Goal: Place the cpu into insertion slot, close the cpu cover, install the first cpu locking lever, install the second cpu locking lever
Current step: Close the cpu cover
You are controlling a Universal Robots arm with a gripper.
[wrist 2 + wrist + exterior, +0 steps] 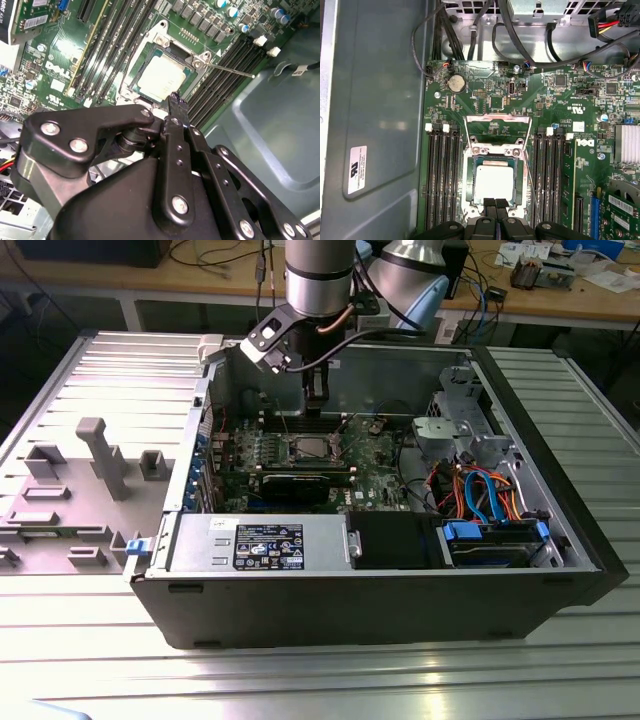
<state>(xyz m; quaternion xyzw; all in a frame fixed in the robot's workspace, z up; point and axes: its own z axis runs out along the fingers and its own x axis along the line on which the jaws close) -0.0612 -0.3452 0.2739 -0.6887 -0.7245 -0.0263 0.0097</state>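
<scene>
The cpu (494, 182) lies flat in the insertion slot (308, 448) on the green board, its silver top (161, 76) showing. The cpu cover (519, 185) stands open at the socket's end as a thin metal frame. A thin locking lever (230, 70) sticks out slantwise from the socket's corner over the black memory slots; the same rod (532, 185) runs beside the socket. My gripper (495, 204) is shut with nothing between its fingers. Its tips (176, 99) hang just over the socket's edge beside the cpu. In the exterior view the gripper (317, 400) points down inside the open case.
Long black memory slots (442, 175) flank the socket on both sides. Cables (470, 30) loop along the case wall. A power supply (262, 543) and a drive bay with blue parts (495, 540) fill the case front. A grey fixture (100, 455) stands at the exterior view's left.
</scene>
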